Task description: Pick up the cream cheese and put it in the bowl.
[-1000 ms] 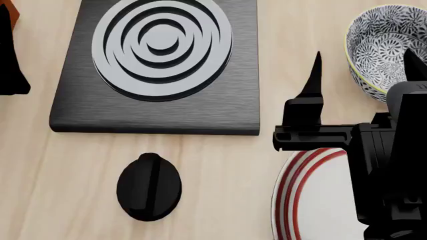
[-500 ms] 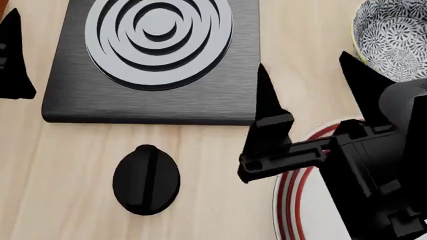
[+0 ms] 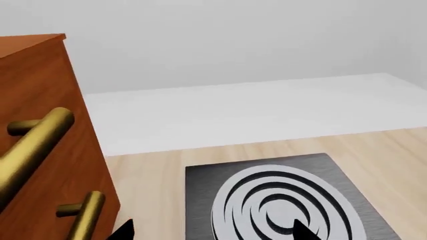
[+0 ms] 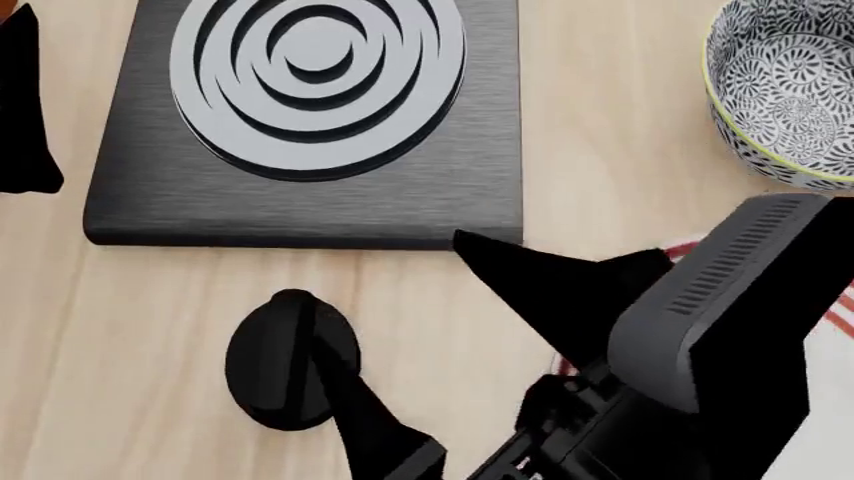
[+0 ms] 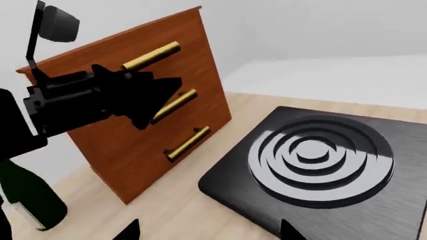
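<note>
The cream cheese is not in any view. The bowl, black-and-white floral with a yellow-green rim, stands empty at the far right of the table. My right gripper is open and empty, hovering over the bare wood between the black knob and the red-ringed plate; in its own wrist view only the two fingertips show, wide apart. My left gripper is open and empty, over the stove plate's left side, near the cabinet; it also shows in the right wrist view.
A black stove plate with grey rings fills the upper middle. A brown cabinet with brass handles stands at the table's left. A dark green bottle stands in front of the cabinet. My right arm hides most of the plate.
My right gripper has swung down and to the left, from beside the bowl to over the wood by the knob, and turned. The bowl now shows clear of the gripper. The left gripper has barely moved.
</note>
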Motion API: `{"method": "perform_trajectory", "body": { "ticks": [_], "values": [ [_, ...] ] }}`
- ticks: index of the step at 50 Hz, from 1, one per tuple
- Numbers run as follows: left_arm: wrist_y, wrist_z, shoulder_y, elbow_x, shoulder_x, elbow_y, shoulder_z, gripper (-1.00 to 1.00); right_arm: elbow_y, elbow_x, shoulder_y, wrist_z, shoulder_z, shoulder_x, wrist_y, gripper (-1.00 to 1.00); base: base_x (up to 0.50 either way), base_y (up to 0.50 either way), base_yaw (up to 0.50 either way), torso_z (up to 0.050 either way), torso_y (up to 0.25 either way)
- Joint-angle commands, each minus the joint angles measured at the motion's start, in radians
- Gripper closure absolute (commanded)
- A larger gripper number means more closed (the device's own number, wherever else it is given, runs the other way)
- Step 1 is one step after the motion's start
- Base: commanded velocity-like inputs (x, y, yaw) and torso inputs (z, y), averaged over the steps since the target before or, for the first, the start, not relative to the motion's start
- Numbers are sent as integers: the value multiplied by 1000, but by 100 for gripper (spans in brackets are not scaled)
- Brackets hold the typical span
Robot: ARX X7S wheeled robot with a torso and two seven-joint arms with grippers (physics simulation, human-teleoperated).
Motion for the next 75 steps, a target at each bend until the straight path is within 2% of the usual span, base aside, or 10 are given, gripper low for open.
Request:
{"method": "perform_trajectory", "body": {
  "ticks": [1, 9, 13, 19, 22, 26, 30, 54, 58, 75],
  "values": [
    [24, -13, 11, -4, -16, 6, 26, -100, -50, 30, -31, -89, -44, 30, 29, -100, 0, 0, 0, 0, 0],
    [65, -3, 32, 23, -29, -3, 63, -100, -131, -46, -90, -257, -96, 50, 38, -100, 0, 0, 0, 0, 0],
    [59, -10, 27, 10, -31, 3, 60, -100, -116, 7, -88, -232, -114, 69, 49, -100, 0, 0, 0, 0, 0],
    [90, 1, 43, 33, -38, -9, 88, -100, -216, -186, -184, -450, -157, 91, -11, -100, 0, 0, 0, 0, 0],
    [84, -3, 37, 19, -37, -9, 83, -100, -228, -287, -251, -443, -362, 248, -267, -100, 0, 0, 0, 0, 0],
    [84, -10, 34, 18, -40, -6, 90, -100, -228, -353, -272, -410, -527, 352, -423, -100, 0, 0, 0, 0, 0],
    [91, -9, 38, 16, -44, -10, 89, -100, -226, -402, -267, -389, -625, 397, -487, -100, 0, 0, 0, 0, 0],
    [128, -10, 64, 12, -66, -10, 104, -100, -170, -646, -270, -389, -813, 405, -529, -100, 0, 0, 0, 0, 0],
    [137, -8, 71, 13, -67, -12, 104, -100, -122, -733, -253, -408, -884, 374, -530, -100, 0, 0, 0, 0, 0],
    [167, -3, 88, 22, -83, -10, 129, -100, -10, -865, -200, -408, -981, 304, -545, -100, 0, 0, 0, 0, 0]
  ]
}}
